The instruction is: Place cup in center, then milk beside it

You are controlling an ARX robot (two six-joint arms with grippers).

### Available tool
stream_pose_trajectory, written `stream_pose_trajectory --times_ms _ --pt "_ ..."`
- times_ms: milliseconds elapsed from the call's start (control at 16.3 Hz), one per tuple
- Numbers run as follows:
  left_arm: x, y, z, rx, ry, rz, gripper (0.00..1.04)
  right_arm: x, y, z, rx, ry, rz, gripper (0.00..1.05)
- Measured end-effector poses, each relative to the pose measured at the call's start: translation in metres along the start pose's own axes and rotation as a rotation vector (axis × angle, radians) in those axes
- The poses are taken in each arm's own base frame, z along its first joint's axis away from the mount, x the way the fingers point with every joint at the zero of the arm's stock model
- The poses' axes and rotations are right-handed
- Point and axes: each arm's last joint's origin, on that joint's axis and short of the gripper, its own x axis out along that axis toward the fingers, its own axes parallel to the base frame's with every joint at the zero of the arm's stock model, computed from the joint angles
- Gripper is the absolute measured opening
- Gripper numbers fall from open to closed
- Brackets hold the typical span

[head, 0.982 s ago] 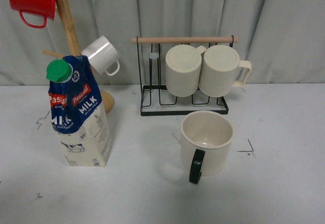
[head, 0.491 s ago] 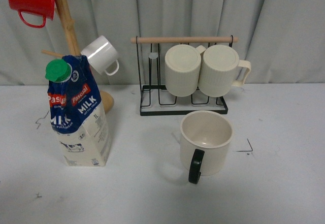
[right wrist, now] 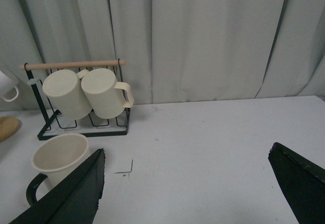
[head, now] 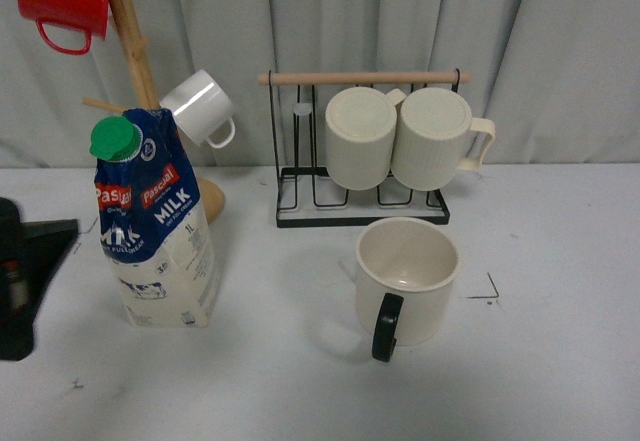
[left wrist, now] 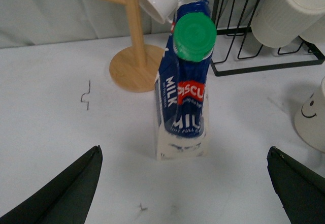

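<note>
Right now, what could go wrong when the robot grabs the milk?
The tall milk carton could tip if the open left gripper bumps it off-centre. The wooden mug tree and its hanging white mug sit just behind the carton, so lifting it might knock them.

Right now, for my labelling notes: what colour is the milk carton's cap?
Green; the milk carton's cap shows best in the left wrist view.

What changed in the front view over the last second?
The left pincer has come into the front view at the left edge, open, beside the milk but not touching it. Nothing was grasped or released. The milk and the cup stayed where they were.
</note>
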Motion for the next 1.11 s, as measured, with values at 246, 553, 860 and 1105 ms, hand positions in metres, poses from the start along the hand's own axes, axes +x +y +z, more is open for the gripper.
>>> stream_pose_trajectory --times_ms 246,553,860,1105 --pt "0.044 -0.012 -0.001 0.027 0.064 -0.007 0.98 0.0 0.0 0.0 0.0 0.0 0.0 0.98" --pt "0.082 -0.016 0.003 0.039 0.053 0.047 0.98 0.0 0.0 0.0 0.0 0.0 0.0 0.98" --pt "0.114 -0.017 0.006 -0.003 0.065 0.091 0.77 0.0 0.0 0.0 0.0 0.0 0.0 0.98" --pt "0.118 -0.022 0.005 -0.028 0.076 0.09 0.33 0.0 0.0 0.0 0.0 0.0 0.0 0.98"
